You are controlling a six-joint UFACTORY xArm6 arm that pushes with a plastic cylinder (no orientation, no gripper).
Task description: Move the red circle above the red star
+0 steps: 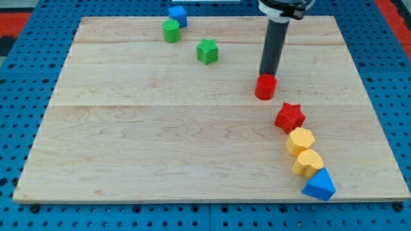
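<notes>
The red circle [265,87] stands on the wooden board right of centre. The red star [289,117] lies just below it and to its right, a small gap between them. My tip [268,74] is at the red circle's top edge, touching or nearly touching it from the view's top side. The dark rod rises from there to the view's top edge.
A yellow hexagon [300,140], a yellow heart-like block [308,162] and a blue triangle [319,185] run in a line below the red star. A green star [207,51], a green cylinder [171,31] and a blue cube [178,15] sit at the top left. The board [160,141] lies on a blue pegboard.
</notes>
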